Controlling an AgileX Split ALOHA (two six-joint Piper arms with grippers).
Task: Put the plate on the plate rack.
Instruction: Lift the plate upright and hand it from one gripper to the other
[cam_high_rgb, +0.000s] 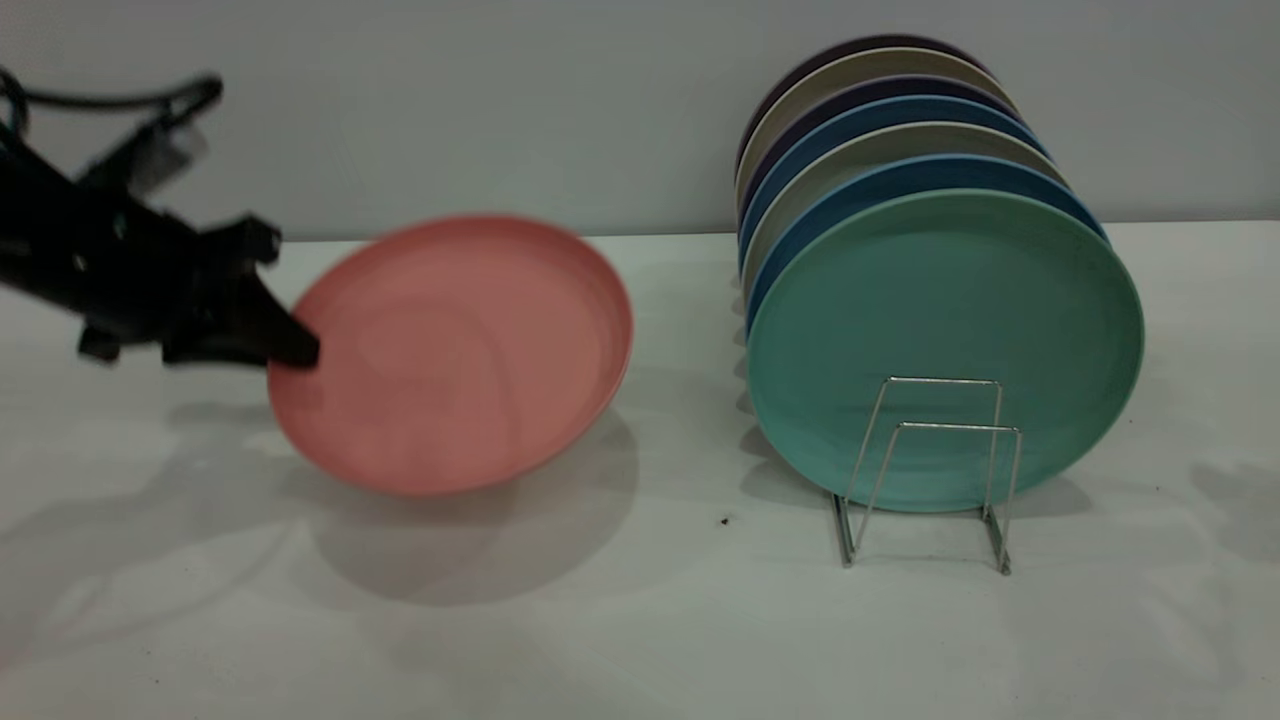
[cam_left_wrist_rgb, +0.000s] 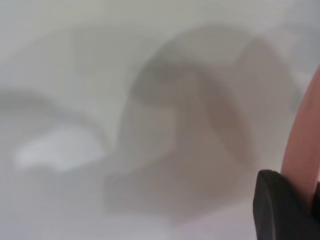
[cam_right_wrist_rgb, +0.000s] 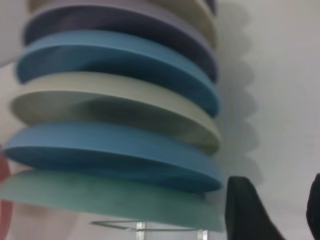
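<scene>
The salmon-pink plate (cam_high_rgb: 455, 352) is held tilted above the table at centre left, its face turned to the camera. My left gripper (cam_high_rgb: 290, 350) is shut on its left rim; in the left wrist view a black finger (cam_left_wrist_rgb: 280, 210) presses the pink rim (cam_left_wrist_rgb: 302, 145). The silver wire plate rack (cam_high_rgb: 935, 470) stands at the right, with two free loop dividers at its front. My right gripper (cam_right_wrist_rgb: 280, 210) is open and empty beside the rack's stacked plates; it is out of the exterior view.
Several plates stand upright in the rack: a teal-green one (cam_high_rgb: 945, 345) at the front, then blue (cam_high_rgb: 930, 175), beige and dark ones behind. They also show in the right wrist view (cam_right_wrist_rgb: 115, 145). A small dark speck (cam_high_rgb: 723, 520) lies on the white table.
</scene>
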